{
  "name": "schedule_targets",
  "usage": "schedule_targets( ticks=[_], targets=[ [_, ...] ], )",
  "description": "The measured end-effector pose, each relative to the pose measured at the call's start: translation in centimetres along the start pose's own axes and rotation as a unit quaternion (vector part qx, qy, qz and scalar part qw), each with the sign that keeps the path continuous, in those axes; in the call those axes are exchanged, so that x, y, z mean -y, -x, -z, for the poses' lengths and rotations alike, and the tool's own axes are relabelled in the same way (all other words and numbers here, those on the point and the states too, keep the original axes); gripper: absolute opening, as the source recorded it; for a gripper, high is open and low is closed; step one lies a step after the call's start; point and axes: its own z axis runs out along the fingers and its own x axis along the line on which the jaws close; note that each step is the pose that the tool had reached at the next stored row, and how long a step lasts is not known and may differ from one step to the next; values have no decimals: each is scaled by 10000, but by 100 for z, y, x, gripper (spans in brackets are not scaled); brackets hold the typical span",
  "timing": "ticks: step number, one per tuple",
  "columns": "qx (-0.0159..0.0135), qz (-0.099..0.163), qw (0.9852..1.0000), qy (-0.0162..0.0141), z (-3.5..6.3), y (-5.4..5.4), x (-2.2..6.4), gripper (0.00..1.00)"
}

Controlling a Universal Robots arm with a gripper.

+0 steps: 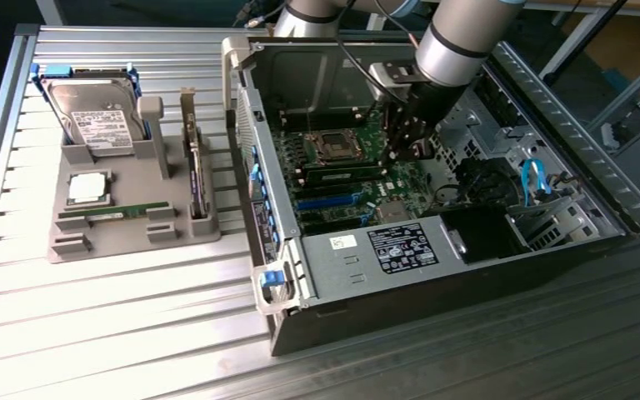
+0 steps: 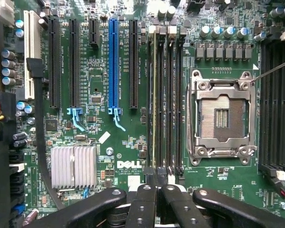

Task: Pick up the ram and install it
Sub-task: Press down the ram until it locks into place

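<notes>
We saw the ram [image 2: 155,95] seated on edge in a slot beside the processor socket [image 2: 222,116]. Our tool [image 2: 152,202] hung over its end, jaws narrow. It looked thin, stiff and fragile; we judged its edges the safest hold.

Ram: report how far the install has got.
Done: a long thin stick appears to stand in one black memory slot beside the silver processor socket; seating unclear. In hand: the gripper hangs inside the open black computer case, over that slot's end. Left: a green ram stick lies in the grey plastic tray, untouched.
</notes>
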Motion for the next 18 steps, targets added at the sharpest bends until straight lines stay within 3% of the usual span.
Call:
schedule_targets(
  ticks=[12,18],
  targets=[
    [0,0,10000,5,42,2,-3,11],
    [0,0,10000,5,30,4,-396,11]
  ],
)
